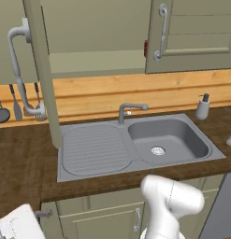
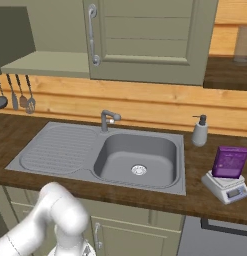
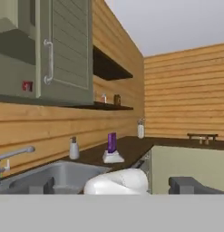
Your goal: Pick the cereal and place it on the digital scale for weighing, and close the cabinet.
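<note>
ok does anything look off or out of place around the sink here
The cabinet's left door stands wide open, edge-on over the counter, while its right door is shut. The cereal sits upright on the digital scale, which looks normal. Nothing spilled.

Walls are horizontal honey-coloured wood planks (image 2: 145, 102). Dark wood countertop (image 1: 23, 154) carries an inset grey steel sink (image 2: 137, 160) with ribbed drainboard (image 1: 96, 149) and a grey faucet (image 1: 128, 111). Kitchen utensils (image 2: 15, 95) hang on the wall left of the sink. Soap dispenser (image 2: 199, 131) stands right of the basin. Olive base cabinets (image 1: 112, 217) below. Dark open shelf (image 3: 109, 106) on the wall. Even, flat lighting.
</note>
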Controlling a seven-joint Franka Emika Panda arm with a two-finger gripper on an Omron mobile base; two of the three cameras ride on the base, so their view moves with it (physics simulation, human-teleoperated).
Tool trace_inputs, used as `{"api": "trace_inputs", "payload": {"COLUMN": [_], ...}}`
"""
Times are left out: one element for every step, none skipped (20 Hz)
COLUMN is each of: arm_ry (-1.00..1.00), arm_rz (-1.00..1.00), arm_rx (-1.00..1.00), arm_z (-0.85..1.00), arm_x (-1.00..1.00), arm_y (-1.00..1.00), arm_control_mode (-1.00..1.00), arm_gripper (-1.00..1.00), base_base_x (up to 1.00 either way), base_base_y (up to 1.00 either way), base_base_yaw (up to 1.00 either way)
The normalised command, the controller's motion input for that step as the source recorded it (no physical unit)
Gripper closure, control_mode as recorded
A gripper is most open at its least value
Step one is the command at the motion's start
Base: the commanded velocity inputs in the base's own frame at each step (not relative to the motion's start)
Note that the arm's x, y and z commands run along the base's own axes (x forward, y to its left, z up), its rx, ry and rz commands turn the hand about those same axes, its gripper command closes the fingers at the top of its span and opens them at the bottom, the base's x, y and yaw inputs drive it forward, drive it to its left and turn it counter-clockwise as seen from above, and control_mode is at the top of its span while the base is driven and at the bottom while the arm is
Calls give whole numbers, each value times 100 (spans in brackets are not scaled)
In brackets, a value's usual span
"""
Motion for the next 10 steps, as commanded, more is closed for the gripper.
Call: {"api": "trace_inputs", "payload": {"arm_ry": [-29, -33, -33, -17, -11, 0, 0, 0, 0, 0], "arm_rz": [59, 59, 59, 54, 55, 60, 61, 62, 63, 63], "arm_rx": [-41, -43, -45, -40, -33, -19, -19, -17, -15, -14], "arm_z": [-17, -12, 0, -4, -3, -26, -32, -28, -25, -21], "arm_x": [-41, -34, -32, 0, 44, 100, 100, 100, 100, 100], "arm_y": [33, 39, 25, 0, 0, -21, -17, -16, -16, -14], "arm_control_mode": [-100, -100, -100, -100, -100, -100, -100, -100, -100, -100], "arm_gripper": [-100, -100, -100, -100, -100, -100, -100, -100, -100, -100], "base_base_x": [0, 0, 0, 0, 0, 0, 0, 0, 0, 0], "base_base_y": [0, 0, 0, 0, 0, 0, 0, 0, 0, 0], "base_base_yaw": [0, 0, 0, 0, 0, 0, 0, 0, 0, 0]}}
